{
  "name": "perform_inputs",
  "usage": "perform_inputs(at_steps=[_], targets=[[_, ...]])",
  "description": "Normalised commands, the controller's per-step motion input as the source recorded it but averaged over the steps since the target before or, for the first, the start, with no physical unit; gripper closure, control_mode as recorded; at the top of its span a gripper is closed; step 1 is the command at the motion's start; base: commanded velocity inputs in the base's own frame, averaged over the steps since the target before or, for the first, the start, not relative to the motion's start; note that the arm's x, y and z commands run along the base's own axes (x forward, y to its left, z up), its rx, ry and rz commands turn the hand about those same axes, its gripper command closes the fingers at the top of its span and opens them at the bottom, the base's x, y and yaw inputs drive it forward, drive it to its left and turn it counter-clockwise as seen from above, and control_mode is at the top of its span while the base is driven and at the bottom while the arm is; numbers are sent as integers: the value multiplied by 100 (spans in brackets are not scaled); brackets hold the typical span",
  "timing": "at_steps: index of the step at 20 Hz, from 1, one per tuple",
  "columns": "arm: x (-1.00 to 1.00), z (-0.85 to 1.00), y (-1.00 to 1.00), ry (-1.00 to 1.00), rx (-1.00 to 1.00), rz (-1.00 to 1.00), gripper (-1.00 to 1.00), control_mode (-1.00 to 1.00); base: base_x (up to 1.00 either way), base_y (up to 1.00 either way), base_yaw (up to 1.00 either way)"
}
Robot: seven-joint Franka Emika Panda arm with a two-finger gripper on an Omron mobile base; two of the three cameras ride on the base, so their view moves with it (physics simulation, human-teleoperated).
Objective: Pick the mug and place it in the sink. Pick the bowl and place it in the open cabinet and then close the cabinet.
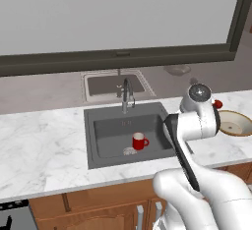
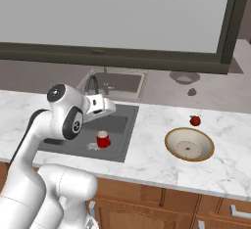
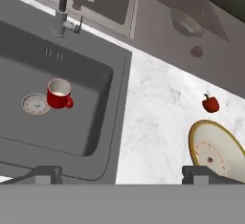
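The small red mug (image 1: 140, 141) (image 2: 103, 139) (image 3: 59, 94) stands upright on the floor of the dark grey sink (image 1: 113, 126) (image 2: 117, 120) (image 3: 28, 50), beside the round drain (image 3: 35, 104). To the right of the sink, the wide tan bowl (image 1: 235, 123) (image 2: 188, 145) (image 3: 215, 149) rests on the marble counter. My gripper (image 3: 122, 173) hangs open and empty above the sink's right rim, between mug and bowl. One of its fingertips (image 3: 48, 173) is over the basin, the other near the bowl. The cabinet is below the counter.
A slim chrome faucet (image 1: 126, 95) (image 2: 92, 83) (image 3: 61, 12) rises behind the basin. A tiny red fruit (image 1: 217, 104) (image 2: 195, 121) (image 3: 210, 104) lies just behind the bowl. A dark-framed window runs along the back wall. Wooden drawers sit below the counter.
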Motion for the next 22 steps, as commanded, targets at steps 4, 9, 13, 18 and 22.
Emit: perform_inputs(at_steps=[4,9,13,18,22], targets=[[0,19,-12,0,0,-17,-100,-100,0,0,0],[-29,21,-2,14,8,-6,-100,-100,0,0,0],[-35,15,0,15,16,-2,-100,-100,0,0,0],[-15,18,-5,10,8,0,-100,-100,0,0,0],[-5,7,-31,1,0,0,-100,-100,0,0,0]])
